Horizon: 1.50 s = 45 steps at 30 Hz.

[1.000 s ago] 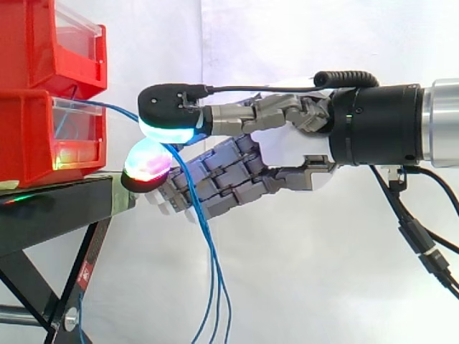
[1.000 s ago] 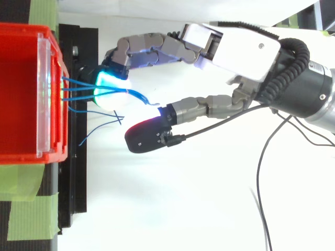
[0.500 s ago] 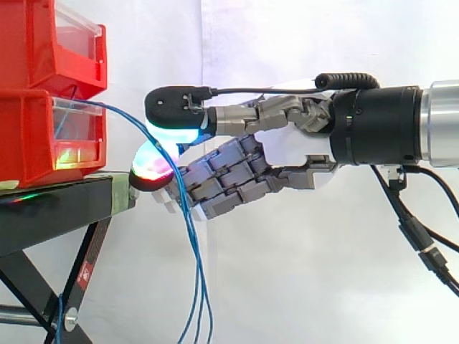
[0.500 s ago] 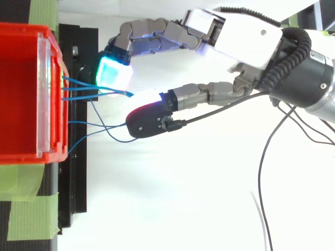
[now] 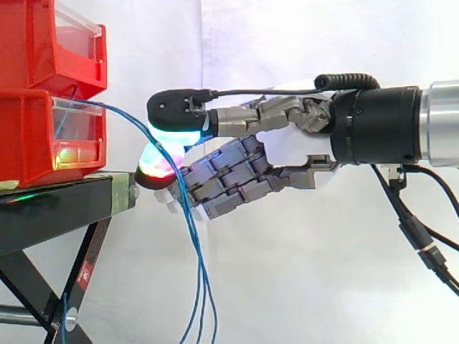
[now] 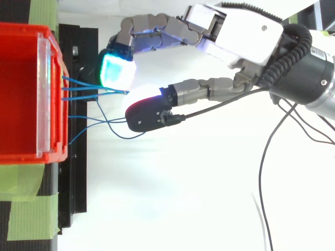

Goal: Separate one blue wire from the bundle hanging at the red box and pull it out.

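My hand (image 5: 287, 154) has closed up over the last second. My thumb and fingertips (image 5: 159, 166) now close in on the blue wires (image 5: 192, 236) just off the edge of the bench (image 5: 57, 204). I reckon I've caught no strand, so none is singled out yet. Beyond my fingertips, the wires run into the red box (image 5: 36, 136).

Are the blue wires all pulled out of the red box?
No, the blue wires run from the red box front across to the hand.
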{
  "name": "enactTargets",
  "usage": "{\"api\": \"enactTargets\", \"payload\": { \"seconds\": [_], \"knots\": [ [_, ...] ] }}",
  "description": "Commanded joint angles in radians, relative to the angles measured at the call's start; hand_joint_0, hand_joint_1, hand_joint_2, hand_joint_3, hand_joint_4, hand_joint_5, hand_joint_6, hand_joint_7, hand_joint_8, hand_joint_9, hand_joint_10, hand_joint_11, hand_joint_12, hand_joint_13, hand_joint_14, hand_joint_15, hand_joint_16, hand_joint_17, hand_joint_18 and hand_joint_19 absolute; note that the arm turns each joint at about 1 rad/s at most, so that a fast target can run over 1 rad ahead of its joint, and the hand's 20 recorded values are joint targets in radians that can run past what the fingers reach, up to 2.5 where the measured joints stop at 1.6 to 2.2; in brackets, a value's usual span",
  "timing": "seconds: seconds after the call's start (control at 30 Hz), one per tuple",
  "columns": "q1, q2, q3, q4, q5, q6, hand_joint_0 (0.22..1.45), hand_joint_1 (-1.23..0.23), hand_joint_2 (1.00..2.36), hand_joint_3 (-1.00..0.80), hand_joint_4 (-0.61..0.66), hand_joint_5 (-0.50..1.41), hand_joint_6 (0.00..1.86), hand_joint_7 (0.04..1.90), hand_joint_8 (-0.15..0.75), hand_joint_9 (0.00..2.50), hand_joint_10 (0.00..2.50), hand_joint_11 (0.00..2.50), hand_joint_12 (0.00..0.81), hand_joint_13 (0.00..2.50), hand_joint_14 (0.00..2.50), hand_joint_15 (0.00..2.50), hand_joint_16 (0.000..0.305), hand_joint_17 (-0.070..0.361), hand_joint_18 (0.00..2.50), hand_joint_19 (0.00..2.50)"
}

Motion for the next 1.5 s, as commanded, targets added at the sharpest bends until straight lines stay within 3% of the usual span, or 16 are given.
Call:
{"api": "enactTargets", "payload": {
  "seconds": [0.0, 0.53, 0.8, 1.23, 1.47],
  "knots": [
    [0.0, 0.001, 0.0, -0.001, 0.002, 0.0, 0.6, -0.7, 1.01, -0.4, 0.28, -0.12, 0.51, 1.21, 0.325, 0.59, 0.01, 0.26, 0.413, 0.48, 0.01, 0.28, 0.057, 0.127, 0.46, 0.21],
    [0.004, -0.001, 0.0, 0.003, 0.003, -0.003, 0.57, -0.7, 1.01, -0.44, 0.29, -0.13, 0.5, 1.2, 0.326, 0.58, 0.01, 0.27, 0.419, 0.49, 0.01, 0.29, 0.057, 0.129, 0.47, 0.23],
    [0.015, -0.001, 0.0, 0.016, 0.003, -0.038, 0.58, -0.71, 1.01, -0.44, 0.3, -0.13, 0.5, 1.21, 0.326, 0.58, 0.01, 0.26, 0.42, 0.5, 0.01, 0.3, 0.057, 0.129, 0.47, 0.23],
    [0.017, -0.001, -0.001, 0.059, 0.005, -0.109, 0.59, -0.73, 1.0, -0.44, 0.29, -0.12, 0.51, 1.21, 0.326, 0.59, 0.01, 0.27, 0.418, 0.51, 0.01, 0.3, 0.057, 0.128, 0.48, 0.22],
    [0.017, -0.001, 0.0, 0.056, 0.006, -0.109, 0.59, -0.74, 1.01, -0.44, 0.28, -0.12, 0.51, 1.21, 0.324, 0.59, 0.01, 0.26, 0.416, 0.51, 0.01, 0.3, 0.057, 0.128, 0.5, 0.23]
  ]
}}
